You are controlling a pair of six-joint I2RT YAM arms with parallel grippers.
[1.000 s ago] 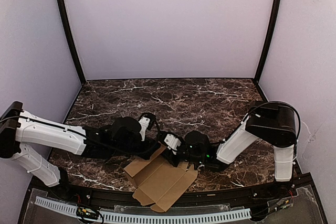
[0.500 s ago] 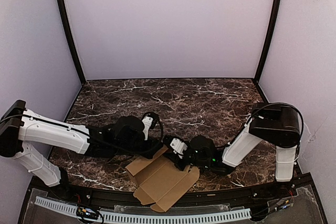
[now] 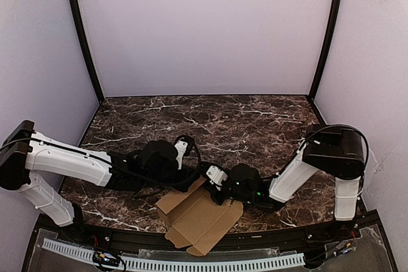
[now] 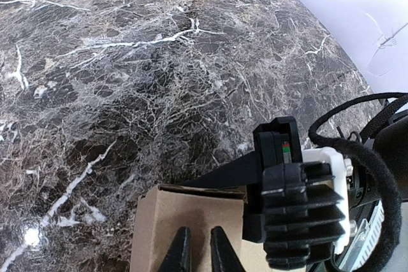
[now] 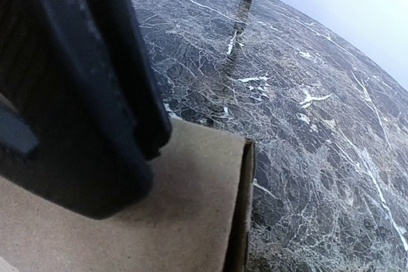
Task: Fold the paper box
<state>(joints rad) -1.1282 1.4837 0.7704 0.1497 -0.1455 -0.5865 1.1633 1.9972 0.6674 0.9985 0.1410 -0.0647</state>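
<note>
The paper box (image 3: pixel 203 220) is a tan cardboard sheet, partly folded, lying at the table's near edge with one panel raised at its far left corner. In the left wrist view that panel (image 4: pixel 191 218) lies just beyond my left gripper (image 4: pixel 201 248). The left jaws are nearly together with nothing between them. My right gripper (image 3: pixel 215 181) meets the same corner from the right. One of its black fingers (image 4: pixel 223 171) runs along the back of the panel's top edge. In the right wrist view a finger (image 5: pixel 95 93) lies on the cardboard (image 5: pixel 191 208); the other is hidden beneath.
The dark marble table (image 3: pixel 255 125) stretches away behind the box to the pale walls. The black front rail (image 3: pixel 268 237) runs just under the box's near flaps. Both arms cross low over the table and meet at the middle.
Both grippers and the box have slid slightly to the right. The right jaws have narrowed onto the cardboard. The left arm has reached further in.
</note>
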